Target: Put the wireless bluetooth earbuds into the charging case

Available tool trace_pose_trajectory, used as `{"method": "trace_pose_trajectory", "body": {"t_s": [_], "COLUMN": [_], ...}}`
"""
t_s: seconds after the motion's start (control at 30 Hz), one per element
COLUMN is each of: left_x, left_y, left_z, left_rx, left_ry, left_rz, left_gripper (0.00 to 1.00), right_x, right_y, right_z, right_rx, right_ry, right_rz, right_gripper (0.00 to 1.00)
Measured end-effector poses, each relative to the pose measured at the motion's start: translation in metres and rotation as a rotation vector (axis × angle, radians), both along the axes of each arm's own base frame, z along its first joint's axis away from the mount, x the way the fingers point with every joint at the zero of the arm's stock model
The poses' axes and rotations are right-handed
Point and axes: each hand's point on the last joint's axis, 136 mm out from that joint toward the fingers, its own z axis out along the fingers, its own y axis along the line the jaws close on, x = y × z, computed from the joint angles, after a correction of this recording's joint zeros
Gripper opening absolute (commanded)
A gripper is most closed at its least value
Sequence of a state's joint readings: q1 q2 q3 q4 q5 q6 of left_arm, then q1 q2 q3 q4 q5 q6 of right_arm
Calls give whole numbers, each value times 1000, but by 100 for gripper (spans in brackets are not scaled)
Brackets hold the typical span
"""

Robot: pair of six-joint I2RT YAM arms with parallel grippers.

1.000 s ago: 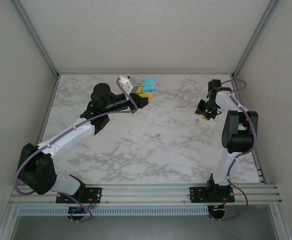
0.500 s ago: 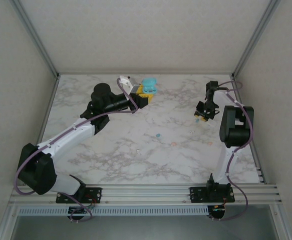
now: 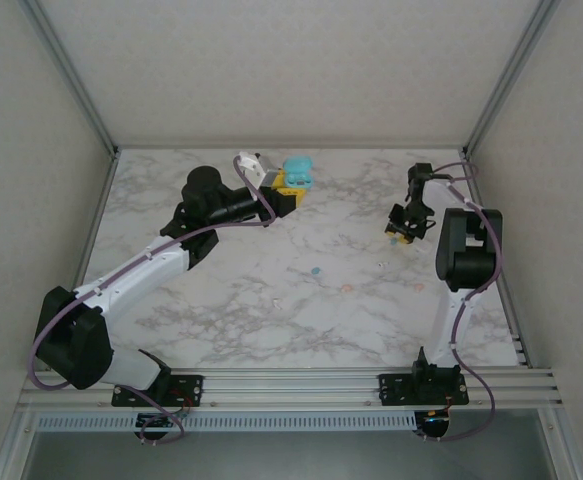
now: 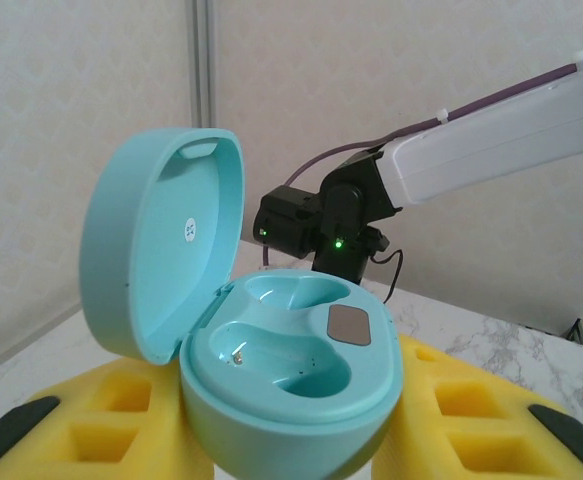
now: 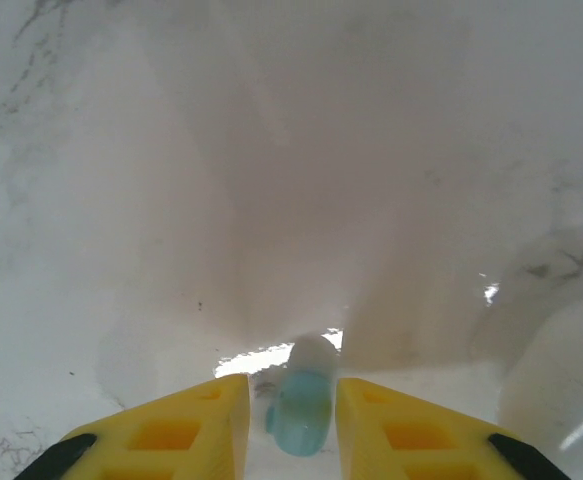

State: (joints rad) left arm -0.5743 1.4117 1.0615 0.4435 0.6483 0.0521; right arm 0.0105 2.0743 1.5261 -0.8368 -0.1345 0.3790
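Nearest you, a tiny teal bead-like earbud and two pale pink earbuds lie loose on the marble table. Further out, your right gripper straddles a small pale teal earbud, probably for delivery. Farthest, your left gripper clamps the rounded teal plastic charging case, lid up and wells empty so it can receive the buds.

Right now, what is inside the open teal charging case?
The charging case shows two empty wells and a grey pad. The wells' deepest corners are hidden by their own edges.
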Motion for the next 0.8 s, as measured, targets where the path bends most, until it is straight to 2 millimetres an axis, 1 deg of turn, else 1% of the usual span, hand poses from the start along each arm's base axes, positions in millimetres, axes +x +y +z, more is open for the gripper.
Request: {"method": "trace_pose_trajectory", "body": {"t_s": [0.23,0.6,0.8], "left_x": [0,1,1], "left_y": [0,0,0], "left_z": [0,-5,-5], "left_rx": [1,13,15], "left_ry": [1,14,12], "left_rz": [0,4,4], "left_gripper": [26,26,26], "right_x": [-2,-1,3], "right_y": [17,29,35], "right_z": [-6,0,5], "right_rx": [16,43,56], "right_ry": [25,15,-3], "right_rz": [61,118,142], "right_gripper": [31,32,32]}}
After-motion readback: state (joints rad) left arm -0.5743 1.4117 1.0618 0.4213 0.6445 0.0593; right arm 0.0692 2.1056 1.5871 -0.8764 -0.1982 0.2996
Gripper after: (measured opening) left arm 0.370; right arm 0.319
